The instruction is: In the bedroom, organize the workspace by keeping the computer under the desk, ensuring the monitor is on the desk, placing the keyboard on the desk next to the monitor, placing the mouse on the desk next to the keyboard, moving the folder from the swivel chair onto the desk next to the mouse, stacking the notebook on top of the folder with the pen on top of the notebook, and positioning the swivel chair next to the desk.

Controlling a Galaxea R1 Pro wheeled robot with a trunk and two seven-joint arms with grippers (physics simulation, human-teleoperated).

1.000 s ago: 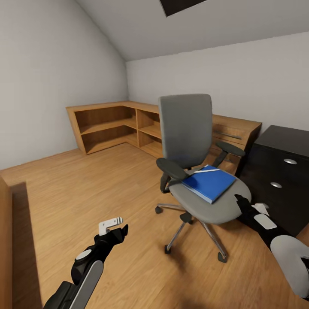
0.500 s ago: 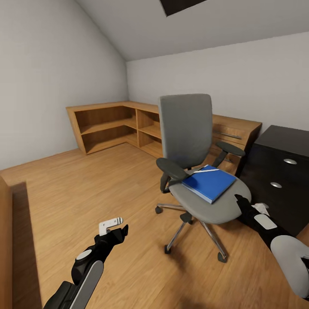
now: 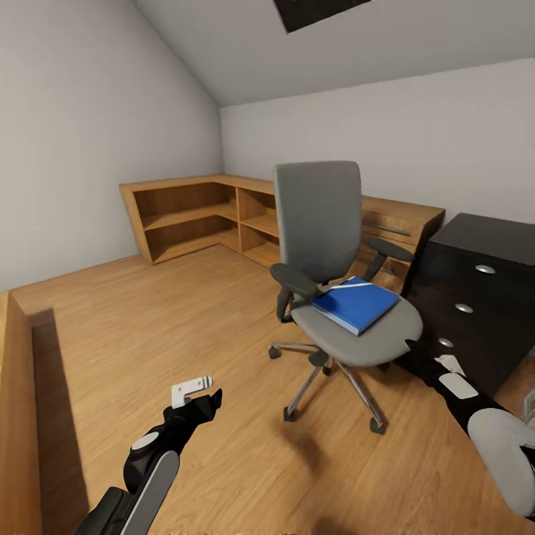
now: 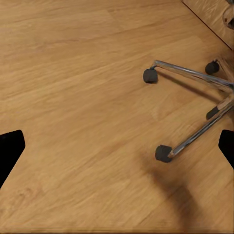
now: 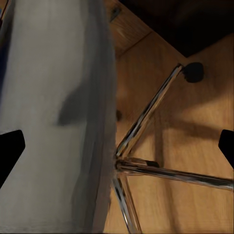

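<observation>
Wood, cloth, chrome and gloss

The floor [image 3: 148, 327] and low shelving [image 3: 200, 215] look like smooth warm wood; the swivel chair [image 3: 327, 245] has matt grey cloth, black plastic armrests and a shiny chrome base [image 4: 195, 112]; the folder [image 3: 355, 305] is smooth blue; the drawer unit [image 3: 475, 297] is dark with silver knobs.

Left arm [image 3: 152, 457]: black jointed links, pale grey oval cover panels, small white bracket near wrist. Right arm [image 3: 475, 416]: black segments, white-grey patches, large rounded grey shell. Black fingertips [image 4: 10, 148] in wrist views.
</observation>
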